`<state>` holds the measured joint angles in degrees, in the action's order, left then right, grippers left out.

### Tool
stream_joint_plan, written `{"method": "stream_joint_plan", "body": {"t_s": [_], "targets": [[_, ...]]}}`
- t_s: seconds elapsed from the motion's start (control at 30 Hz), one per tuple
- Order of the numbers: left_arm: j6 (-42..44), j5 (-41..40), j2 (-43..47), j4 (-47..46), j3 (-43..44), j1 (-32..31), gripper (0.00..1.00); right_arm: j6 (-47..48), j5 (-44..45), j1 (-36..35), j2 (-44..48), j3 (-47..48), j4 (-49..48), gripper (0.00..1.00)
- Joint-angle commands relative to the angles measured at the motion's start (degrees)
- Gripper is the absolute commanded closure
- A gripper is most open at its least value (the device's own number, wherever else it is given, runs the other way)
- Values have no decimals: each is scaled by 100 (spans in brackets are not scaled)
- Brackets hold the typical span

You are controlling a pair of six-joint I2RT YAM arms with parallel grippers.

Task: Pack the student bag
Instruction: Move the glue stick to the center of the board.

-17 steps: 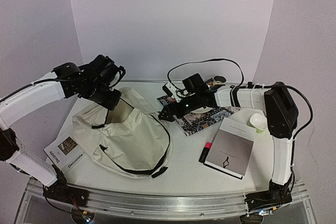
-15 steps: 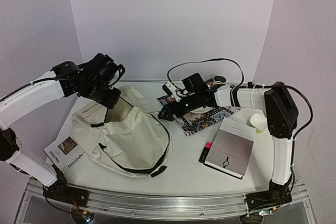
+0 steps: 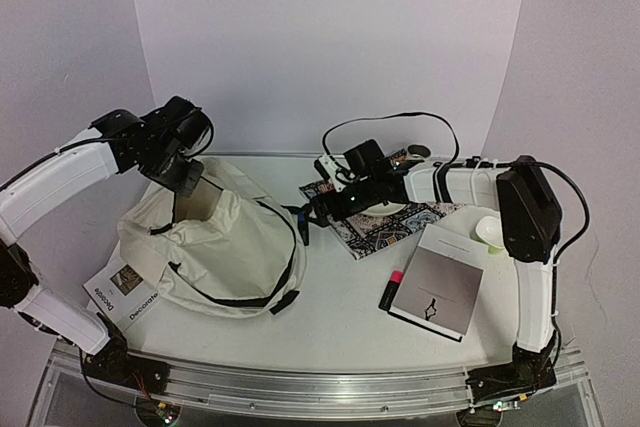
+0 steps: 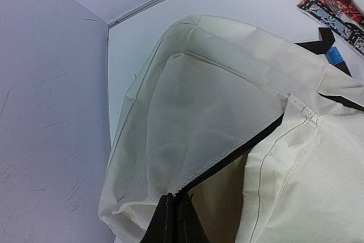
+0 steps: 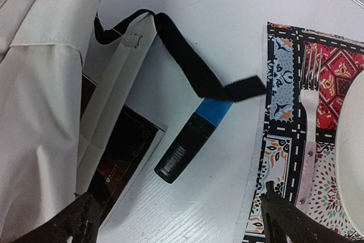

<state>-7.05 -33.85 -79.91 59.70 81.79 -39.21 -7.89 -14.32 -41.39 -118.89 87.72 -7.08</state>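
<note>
At our left wrist, the left gripper (image 4: 172, 221) is clamped on the zipper edge of the student bag (image 3: 215, 247), which sits on the left of the table (image 3: 340, 319). Our right gripper (image 5: 182, 219) gapes wide, and only its camera clearly shows a blue-capped marker (image 5: 190, 143) beside the bag.

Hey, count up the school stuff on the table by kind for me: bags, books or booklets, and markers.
Bags: 1, the student bag
Books or booklets: 3, the Decorate booklet, the grey book, the dark booklet partly under the bag
Markers: 2, the pink-capped marker, the blue-capped marker
Total: 6
</note>
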Motion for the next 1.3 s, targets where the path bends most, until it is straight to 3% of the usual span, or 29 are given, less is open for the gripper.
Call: {"method": "stream_joint_plan", "body": {"t_s": [0.0,0.2,0.7,1.03,1.27], "targets": [[-101,-355,-106,-407,-177,97,100,-443,-718,8,321,107,18,2],[-15,-331,-40,-906,-535,337,100,-239,315,8,260,18,173,2],[1128,664,618,-3029,-2164,371,100,-998,1651,-390,-1439,1255,342,25],[1101,823,760,-3212,-2434,377,100,-1122,2343,-684,-2251,2055,364,32],[1091,1060,973,-3211,-2448,375,100,-1197,2931,-699,-2366,2007,918,41]]}}
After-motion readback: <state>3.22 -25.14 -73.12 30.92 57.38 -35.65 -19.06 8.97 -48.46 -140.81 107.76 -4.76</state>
